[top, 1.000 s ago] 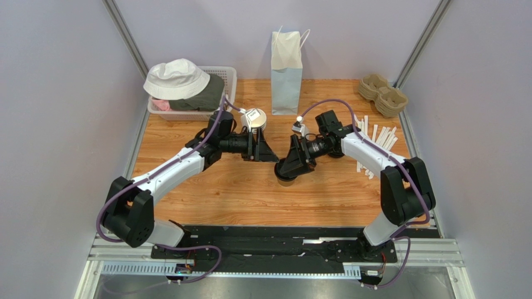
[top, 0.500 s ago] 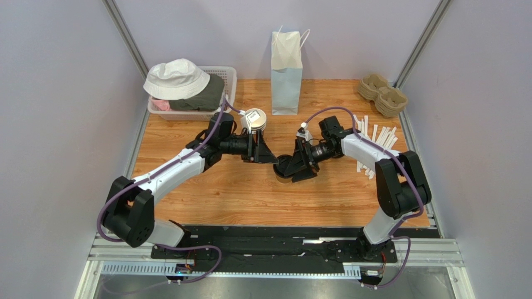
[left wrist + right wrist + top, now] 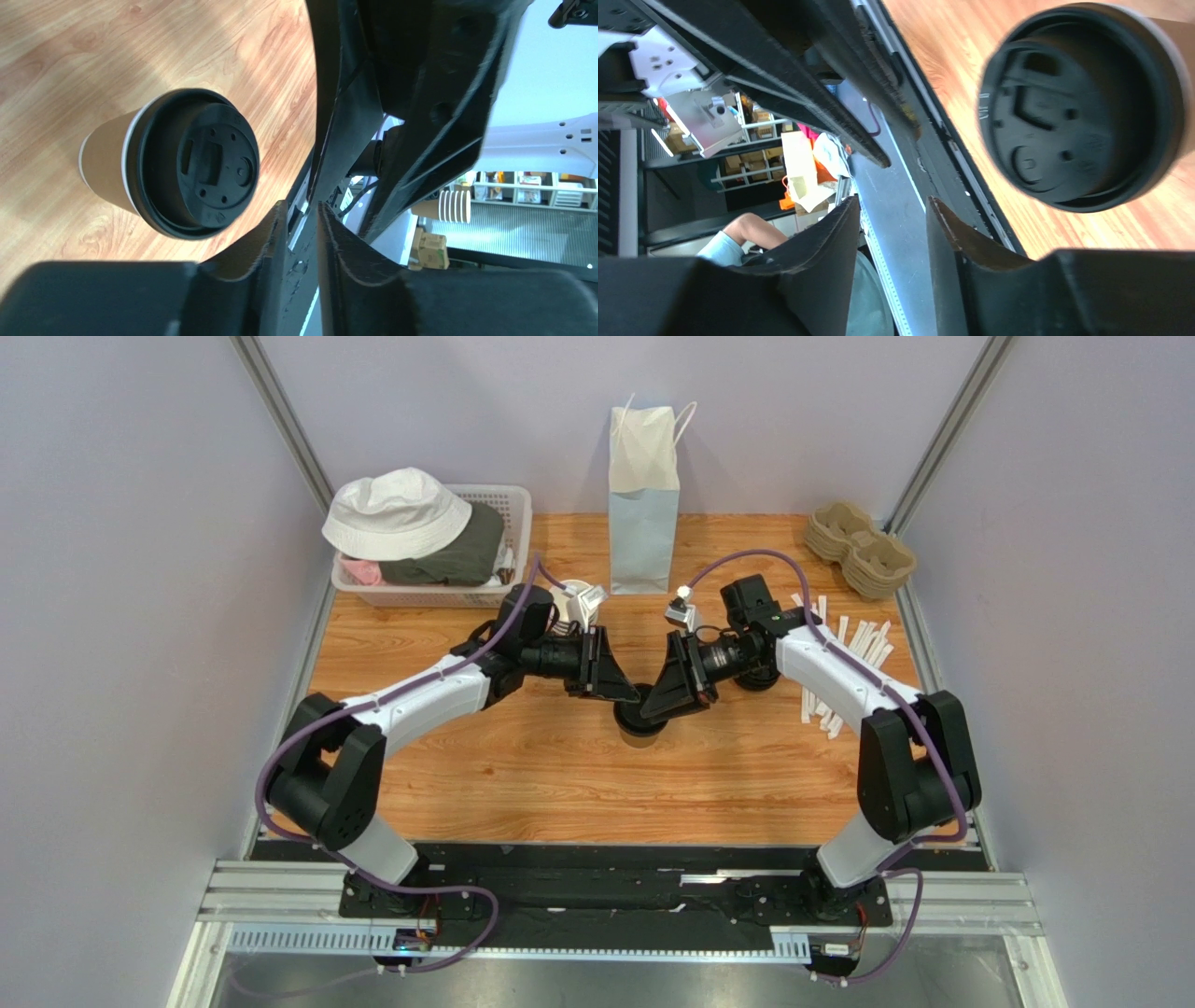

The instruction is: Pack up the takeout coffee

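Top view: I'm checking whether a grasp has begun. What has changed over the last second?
The left gripper edged right and down beside the takeout coffee. The right gripper shifted only slightly beside it. The two now flank it, and neither holds it. The coffee itself, the paper bag and the basket stayed put.

Place: you are working in a robotics lab test cell, a staged booth rather than a real café.
Walls: plain grey panels [image 3: 126,616] box in your wooden worktop [image 3: 561,770] on three sides.
Mounting: your robot arms [image 3: 421,703] are bolted to a black plate [image 3: 617,865] on aluminium rails [image 3: 281,903].
Props: a paper bag [image 3: 644,490], takeout coffee [image 3: 189,161], pulp cup carriers [image 3: 859,546] and a laundry basket [image 3: 512,511] are set out.
Beyond: your wrist views show storage shelves [image 3: 523,189], stacked paper cups [image 3: 455,206] and a seated person's leg [image 3: 749,227].
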Available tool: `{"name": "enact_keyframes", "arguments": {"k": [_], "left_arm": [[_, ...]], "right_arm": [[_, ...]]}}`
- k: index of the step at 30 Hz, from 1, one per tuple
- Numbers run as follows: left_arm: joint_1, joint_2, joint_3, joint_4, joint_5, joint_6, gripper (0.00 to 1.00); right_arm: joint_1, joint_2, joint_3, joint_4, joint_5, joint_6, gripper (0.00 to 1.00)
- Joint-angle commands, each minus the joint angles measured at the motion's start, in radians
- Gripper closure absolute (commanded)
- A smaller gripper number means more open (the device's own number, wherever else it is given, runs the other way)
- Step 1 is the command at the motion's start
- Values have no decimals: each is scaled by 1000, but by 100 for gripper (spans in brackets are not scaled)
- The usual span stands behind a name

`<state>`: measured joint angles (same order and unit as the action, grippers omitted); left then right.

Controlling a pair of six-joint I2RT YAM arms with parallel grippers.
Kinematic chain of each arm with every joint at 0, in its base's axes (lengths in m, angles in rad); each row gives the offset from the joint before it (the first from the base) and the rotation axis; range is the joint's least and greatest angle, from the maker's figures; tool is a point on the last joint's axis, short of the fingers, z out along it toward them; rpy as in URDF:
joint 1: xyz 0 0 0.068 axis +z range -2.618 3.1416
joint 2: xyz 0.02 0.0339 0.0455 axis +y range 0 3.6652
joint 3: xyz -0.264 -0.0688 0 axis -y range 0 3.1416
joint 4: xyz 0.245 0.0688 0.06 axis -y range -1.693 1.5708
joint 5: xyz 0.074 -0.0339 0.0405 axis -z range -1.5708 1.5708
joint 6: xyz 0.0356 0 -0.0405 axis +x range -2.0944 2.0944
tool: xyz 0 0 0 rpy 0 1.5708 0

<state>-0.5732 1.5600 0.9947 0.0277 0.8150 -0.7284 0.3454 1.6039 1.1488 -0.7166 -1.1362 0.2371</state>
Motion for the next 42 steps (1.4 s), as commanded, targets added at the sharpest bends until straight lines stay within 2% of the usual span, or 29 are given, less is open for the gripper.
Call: {"name": "enact_keyframes", "arguments": {"k": [1, 5, 10, 13, 14, 16, 27, 42], "left_arm": [[-1, 44, 45, 93, 39, -32, 74], [-1, 93, 38, 110, 46, -52, 86], [1, 140, 33, 106, 30, -80, 90], [6, 173, 27, 100, 23, -88, 94], [6, 190, 30, 91, 24, -86, 97], [6, 202, 24, 80, 26, -86, 100], [13, 267, -8, 80, 24, -100, 100], [39, 321, -73, 100, 22, -60, 100]], "right_arm": [[-6, 54, 3, 29, 33, -10, 59], [-26, 109, 40, 42, 13, -7, 62], [-52, 163, 46, 40, -11, 2, 64], [-62, 201, 42, 42, -33, 2, 74], [-63, 226, 39, 39, -42, 4, 83], [-68, 249, 38, 28, -48, 2, 88], [-103, 323, -4, 26, -16, 22, 92], [-108, 386, -26, 77, 119, 13, 95]]}}
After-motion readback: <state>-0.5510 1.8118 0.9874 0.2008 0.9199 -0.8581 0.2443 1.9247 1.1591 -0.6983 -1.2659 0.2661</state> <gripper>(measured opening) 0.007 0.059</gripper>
